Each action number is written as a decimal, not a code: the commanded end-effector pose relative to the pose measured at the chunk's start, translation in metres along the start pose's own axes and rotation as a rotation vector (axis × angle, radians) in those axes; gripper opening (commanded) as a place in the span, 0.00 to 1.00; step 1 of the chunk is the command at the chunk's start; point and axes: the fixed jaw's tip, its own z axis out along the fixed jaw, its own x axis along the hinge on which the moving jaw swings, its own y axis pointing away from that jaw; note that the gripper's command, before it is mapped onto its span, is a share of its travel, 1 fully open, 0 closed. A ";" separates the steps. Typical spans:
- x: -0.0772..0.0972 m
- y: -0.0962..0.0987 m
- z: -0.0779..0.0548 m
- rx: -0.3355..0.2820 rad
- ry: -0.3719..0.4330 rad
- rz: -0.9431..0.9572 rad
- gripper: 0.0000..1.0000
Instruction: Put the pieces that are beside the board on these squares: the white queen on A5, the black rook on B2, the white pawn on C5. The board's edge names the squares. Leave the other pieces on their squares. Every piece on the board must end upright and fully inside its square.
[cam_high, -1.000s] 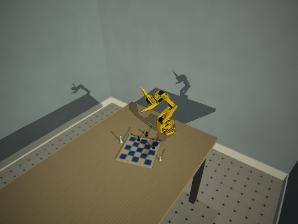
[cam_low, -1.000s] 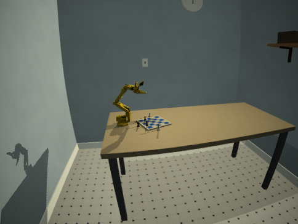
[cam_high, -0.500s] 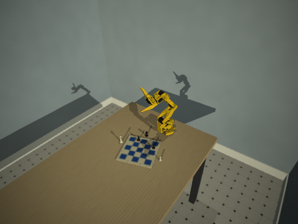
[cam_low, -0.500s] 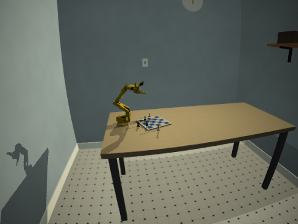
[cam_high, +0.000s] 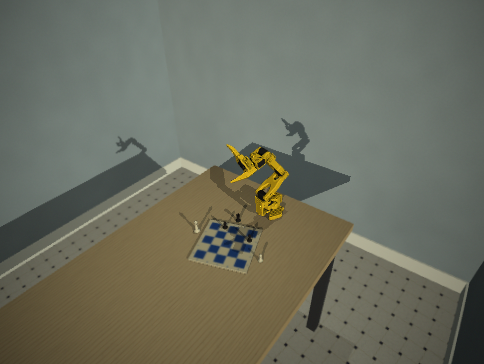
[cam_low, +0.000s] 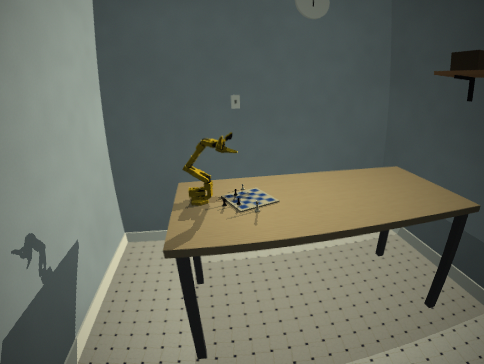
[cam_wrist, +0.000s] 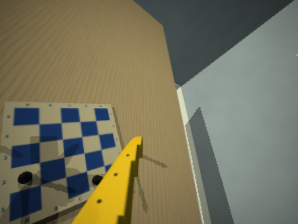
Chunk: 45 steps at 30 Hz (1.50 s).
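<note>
Top view: glossy yellow arm (cam_high: 270, 182) holds pointed jaws spread wide, gripping nothing, above the checkered board (cam_high: 226, 246).

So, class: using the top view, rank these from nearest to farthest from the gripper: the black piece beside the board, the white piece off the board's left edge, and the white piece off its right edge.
From the open gripper, raised above the table:
1. Black piece, just off the board's far edge, by the arm's base.
2. White piece, off the left edge.
3. White piece, off the right edge, near the front corner.
</note>
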 end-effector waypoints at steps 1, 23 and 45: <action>0.009 0.009 -0.002 -0.017 0.018 0.073 0.89; 0.059 0.053 -0.001 -0.076 0.131 0.456 0.57; 0.086 0.076 0.006 -0.090 0.202 0.654 0.40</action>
